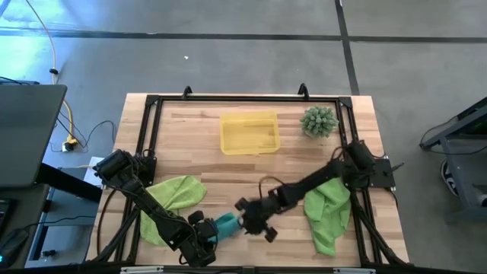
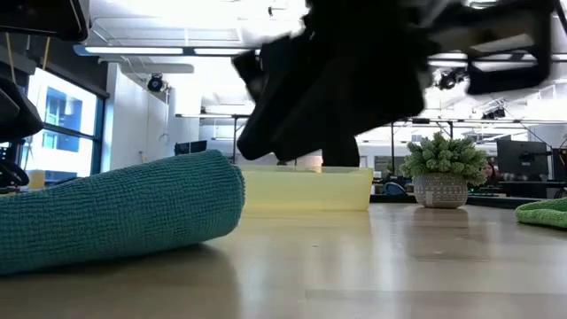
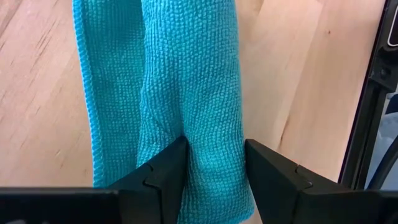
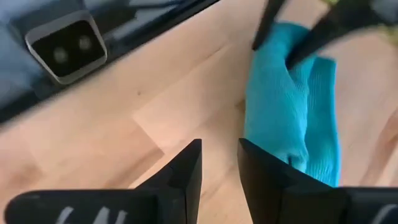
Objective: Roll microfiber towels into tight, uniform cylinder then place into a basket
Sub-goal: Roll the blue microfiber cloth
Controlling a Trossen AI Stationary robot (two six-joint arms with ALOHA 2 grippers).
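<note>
Rolled teal towel (image 1: 226, 224) at the bottom centre of the high view, lying on the wooden table (image 1: 251, 171) and filling the lower left of the low view as a thick cylinder. Clamped at one end by the left gripper (image 3: 214, 165), dark fingers pressed against both sides of the roll in the left wrist view. Just right of the roll, the right gripper (image 1: 245, 217), fingers narrowly parted with bare wood between them in the right wrist view, holding nothing, tips close beside the towel. At lower left, a crumpled lime-green towel (image 1: 173, 194) under the left arm; at lower right, a second lime-green towel (image 1: 327, 209) bunched beneath the right arm. Farther back, upper centre, the yellow basket (image 1: 249, 133), with no towel seen inside. To its right, near the table's far corner, a spiky green potted plant (image 1: 318, 122).
</note>
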